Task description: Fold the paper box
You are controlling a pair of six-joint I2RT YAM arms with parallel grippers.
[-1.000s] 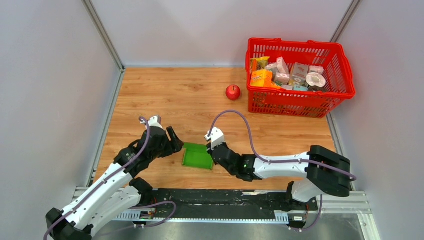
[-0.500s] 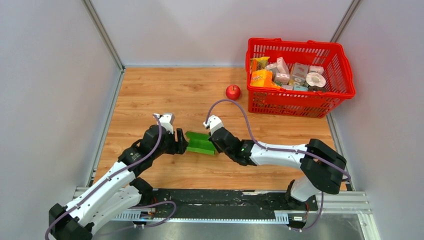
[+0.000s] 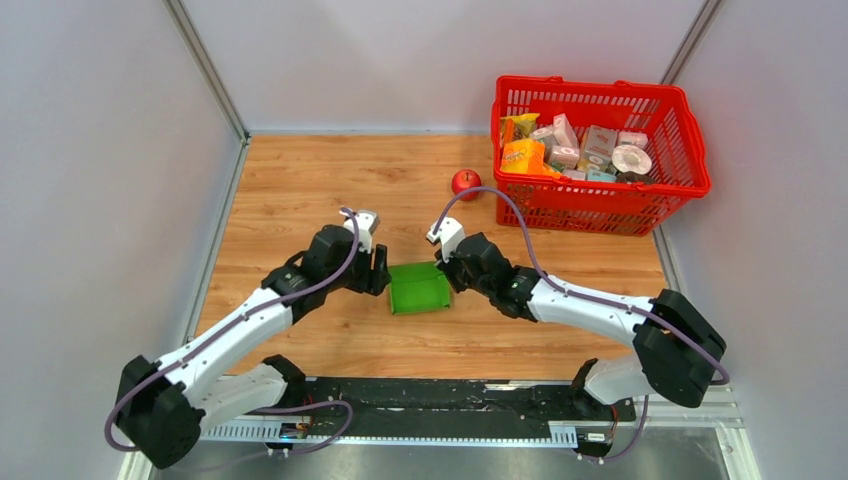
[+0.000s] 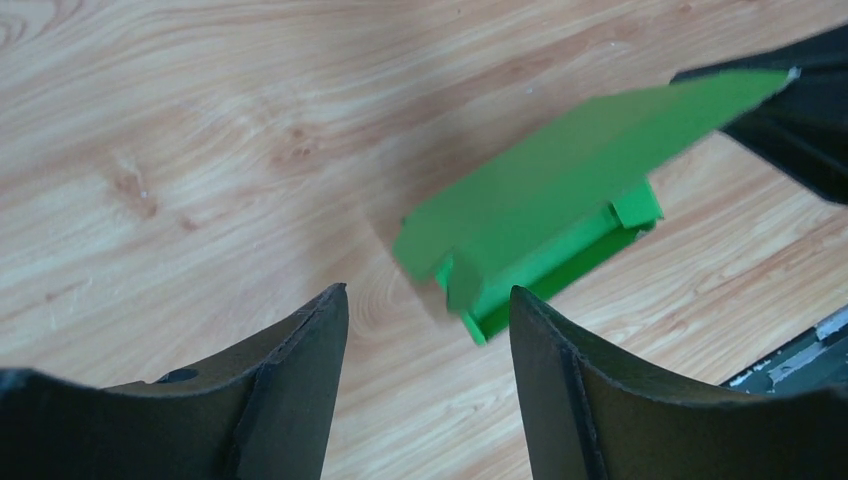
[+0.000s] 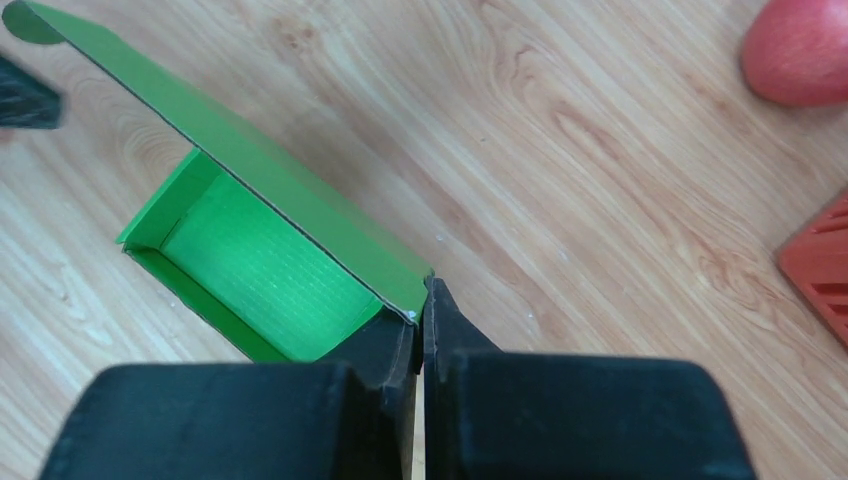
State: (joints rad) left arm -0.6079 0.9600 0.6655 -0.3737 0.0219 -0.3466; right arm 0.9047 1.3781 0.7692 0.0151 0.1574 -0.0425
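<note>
Two left fingers (image 4: 300,395) spread wide, gripping nothing, just left of paper box (image 3: 420,288) at mid-table. Bright green, plain; shallow tray open upward, lid flap raised and tilted. Right fingers (image 5: 385,365) clenched on lid's right edge. Open wooden table (image 3: 300,190) on all sides; apple (image 3: 465,183), red basket (image 3: 590,210) well apart, far right.

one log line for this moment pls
right hand: shut on paper box lid edge | left hand: open, facing box | lid: raised

light: bright, even | shadows: soft | focus: sharp, slight wrist-view blur
</note>
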